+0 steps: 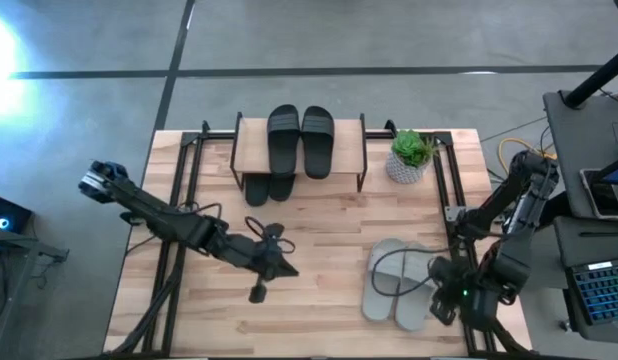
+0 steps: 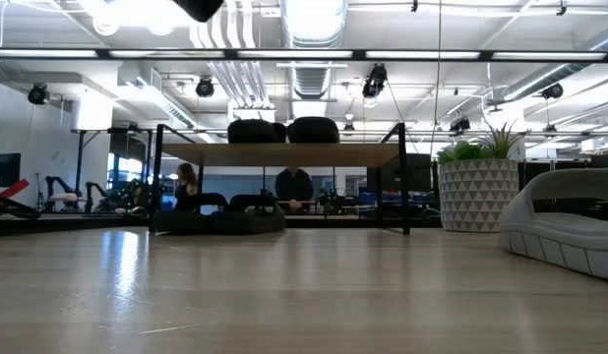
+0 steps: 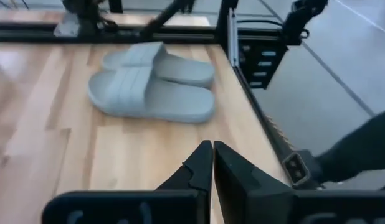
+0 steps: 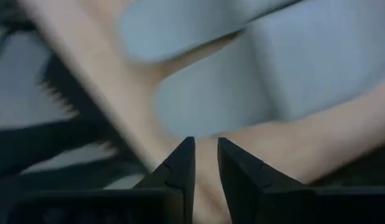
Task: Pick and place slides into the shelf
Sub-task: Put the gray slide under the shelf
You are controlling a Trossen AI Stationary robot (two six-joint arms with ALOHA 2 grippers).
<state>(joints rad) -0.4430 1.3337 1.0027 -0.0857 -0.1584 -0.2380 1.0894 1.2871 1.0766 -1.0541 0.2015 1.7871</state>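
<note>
Shelf (image 1: pixel 251 140) sits at far edge of desk (image 1: pixel 319 230), mid. Black pair of slides (image 1: pixel 301 140) on top board, side by side. Another black pair (image 1: pixel 267 187) below the board on the lower level, partly sticking out front on shelf's left half; in low view they show as dark shapes (image 2: pixel 220 218) under the board.

Grey-green pair (image 1: pixel 397 282) lies on desk near right front, side by side and touching, not on shelf.

Left end effector (image 3: pixel 212 163) clenched, fingers together, nothing in it, over desk mid-left, well apart from the grey pair (image 3: pixel 152 84).

Right end effector (image 4: pixel 205 165) at right edge of grey pair, fingers slightly apart w/ narrow gap, nothing between them, grey slides (image 4: pixel 255 74) just ahead.

Potted plant (image 1: pixel 410 155) just right of shelf.
</note>
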